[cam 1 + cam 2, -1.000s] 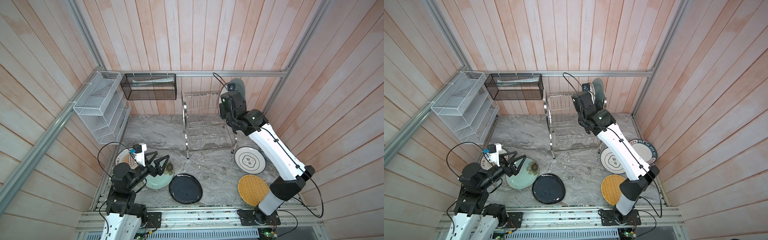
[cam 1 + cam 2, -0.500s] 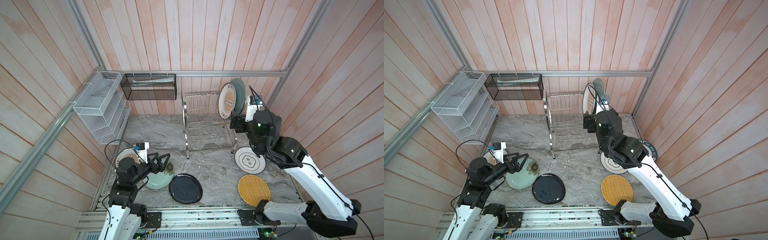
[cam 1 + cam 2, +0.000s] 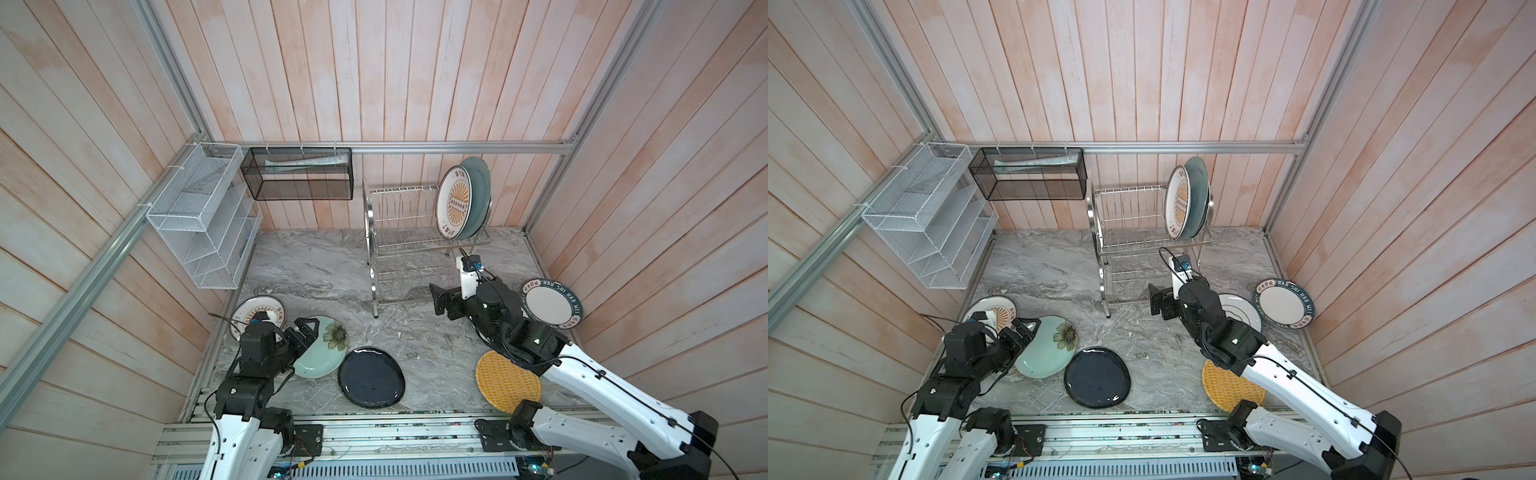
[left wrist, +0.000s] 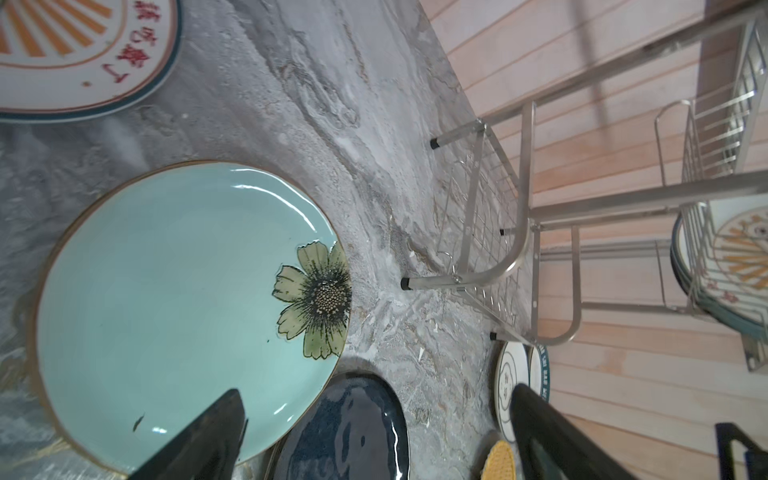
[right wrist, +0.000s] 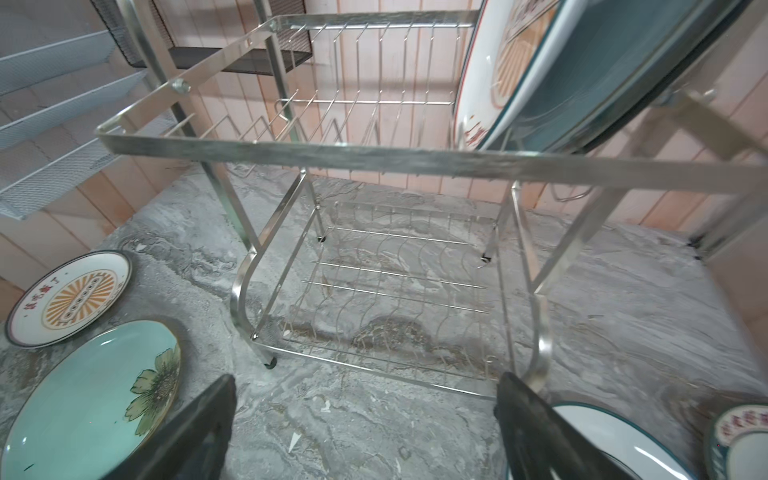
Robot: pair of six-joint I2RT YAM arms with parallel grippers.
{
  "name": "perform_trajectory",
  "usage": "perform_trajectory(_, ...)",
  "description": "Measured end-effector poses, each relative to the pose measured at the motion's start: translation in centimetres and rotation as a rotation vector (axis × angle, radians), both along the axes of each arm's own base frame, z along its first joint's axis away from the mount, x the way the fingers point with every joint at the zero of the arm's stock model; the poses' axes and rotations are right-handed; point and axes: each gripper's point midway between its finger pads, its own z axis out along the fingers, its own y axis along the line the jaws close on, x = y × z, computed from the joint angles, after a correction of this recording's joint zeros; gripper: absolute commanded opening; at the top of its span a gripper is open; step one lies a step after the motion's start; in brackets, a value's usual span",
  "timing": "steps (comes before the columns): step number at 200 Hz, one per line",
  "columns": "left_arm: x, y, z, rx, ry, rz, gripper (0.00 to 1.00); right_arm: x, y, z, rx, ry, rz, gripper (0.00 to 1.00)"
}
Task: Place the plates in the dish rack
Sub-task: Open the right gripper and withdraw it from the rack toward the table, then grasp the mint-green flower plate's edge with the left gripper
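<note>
Orange-sunburst plate [image 3: 455, 205]: upright at the right end of the top tier of your dish rack [image 3: 399, 245], beside the grey-blue plate [image 3: 478, 191].
Left end effector [image 3: 308, 330]: open, over the pale green flowered plate [image 3: 318, 359] on the table [image 3: 311, 270].
Right end effector [image 3: 442, 301]: open, empty, facing the rack.

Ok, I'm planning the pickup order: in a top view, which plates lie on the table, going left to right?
Sunburst plate → green flowered plate → navy plate → yellow woven plate and, about level with it, white ringed plate → white lettered plate.
</note>
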Motion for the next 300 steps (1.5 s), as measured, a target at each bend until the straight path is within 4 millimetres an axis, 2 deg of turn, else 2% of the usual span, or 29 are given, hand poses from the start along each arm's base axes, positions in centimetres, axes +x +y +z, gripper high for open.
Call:
perform_trajectory(26,-1.1,1.2,-3.5,-0.008,0.122,0.104,1.00,-0.4,2.0,-2.4,0.031,0.032,0.069,0.98)
perform_trajectory(58,-2.5,1.8,-7.6,-0.012,0.245,0.157,1.00,-1.2,3.9,-4.7,0.070,0.047,0.149,0.98)
perform_trajectory(100,-2.7,2.4,-8.0,-0.030,0.258,0.225,1.00,-2.1,5.7,-8.1,0.087,0.084,0.248,0.98)
perform_trajectory(115,-2.9,2.5,-8.8,-0.041,0.281,0.246,1.00,-2.3,6.5,-9.1,0.090,0.100,0.286,0.98)
perform_trajectory(168,-4.0,2.4,-12.5,-0.065,0.349,0.268,0.97,-3.0,7.2,-10.1,0.117,0.093,0.344,0.98)
perform_trajectory(207,-2.2,1.4,-12.2,-0.122,0.262,0.235,0.93,-3.3,7.8,-9.5,0.148,0.076,0.380,0.98)
perform_trajectory(252,-0.1,0.3,-12.1,-0.182,0.177,0.191,0.87,-3.1,8.0,-10.5,0.131,0.094,0.374,0.98)
perform_trajectory(300,2.2,-1.0,-12.0,-0.224,0.123,0.119,0.86,-3.0,7.9,-10.9,0.126,0.097,0.370,0.98)
